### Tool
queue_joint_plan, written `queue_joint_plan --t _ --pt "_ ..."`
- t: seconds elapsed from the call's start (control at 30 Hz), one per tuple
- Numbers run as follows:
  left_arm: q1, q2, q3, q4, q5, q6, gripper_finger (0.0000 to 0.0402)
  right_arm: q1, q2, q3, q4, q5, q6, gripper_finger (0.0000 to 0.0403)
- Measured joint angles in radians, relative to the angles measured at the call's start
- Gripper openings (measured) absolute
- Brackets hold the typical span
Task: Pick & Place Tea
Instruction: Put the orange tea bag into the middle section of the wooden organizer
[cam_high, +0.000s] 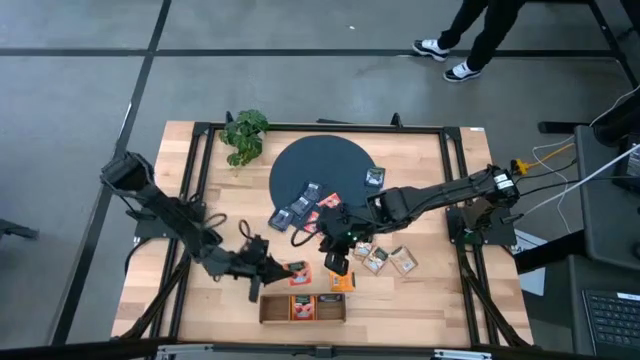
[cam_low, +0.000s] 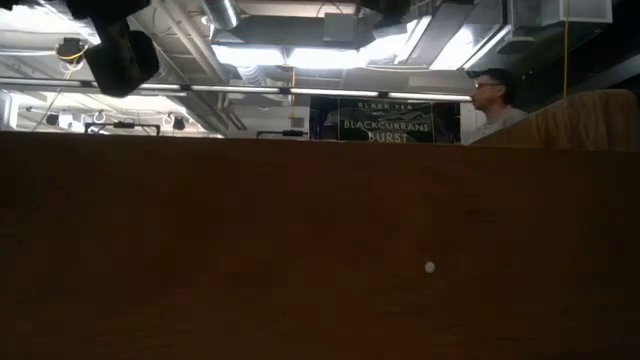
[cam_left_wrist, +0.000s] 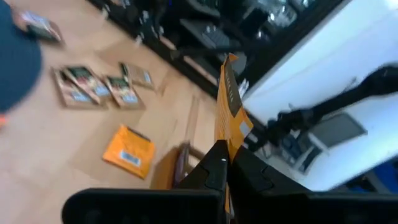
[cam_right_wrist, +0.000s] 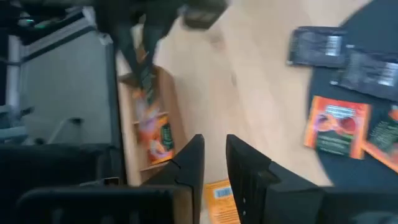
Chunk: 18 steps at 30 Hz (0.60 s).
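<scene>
My left gripper (cam_high: 282, 270) is shut on an orange tea sachet (cam_left_wrist: 231, 99), just beyond the far side of the long wooden tray (cam_high: 303, 308). The tray holds an orange sachet (cam_right_wrist: 155, 134). My right gripper (cam_right_wrist: 214, 168) hovers right of it, fingers slightly apart with nothing between them. It is above another orange sachet (cam_high: 343, 281) that lies flat on the table. Beige sachets (cam_high: 375, 258) lie right of that one. Dark blue and red-orange sachets (cam_high: 302, 207) lie on the dark round mat (cam_high: 320, 160). My left gripper pinches the orange sachet by its end nearest the fingers (cam_left_wrist: 225, 140), between the two fingertips (cam_left_wrist: 214, 165). The gripper reaches nearly level from the table's left. The sachet stands edge-on beyond the fingertips, clear of the table.
A leafy green plant (cam_high: 244, 133) stands at the mat's far left. One dark sachet (cam_high: 375, 177) lies on the mat's right rim. A person walks beyond the table's far edge (cam_high: 470, 40). A brown wall (cam_low: 320, 250) fills most of the low view.
</scene>
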Motion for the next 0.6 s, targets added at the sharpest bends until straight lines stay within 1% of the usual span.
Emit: queue_joint_plan --t 0.17,0.33,0.5,0.6 --pt "-0.009 0.117 0.071 0.0 0.03 -0.049 0.0002 0.023 -0.002 0.0 -0.02 0.09 0.087 0.007" --pt "-0.05 0.183 0.119 0.003 0.028 -0.089 0.0002 0.047 -0.002 0.0 -0.023 0.164 0.197 0.0068" --pt "-0.108 0.221 0.132 0.0 -0.046 -0.129 0.0003 0.065 -0.002 0.0 -0.006 0.228 0.296 0.0067" --pt "-0.127 0.224 0.132 -0.012 -0.066 -0.141 0.0003 0.078 -0.002 0.0 0.039 0.213 0.317 0.0067"
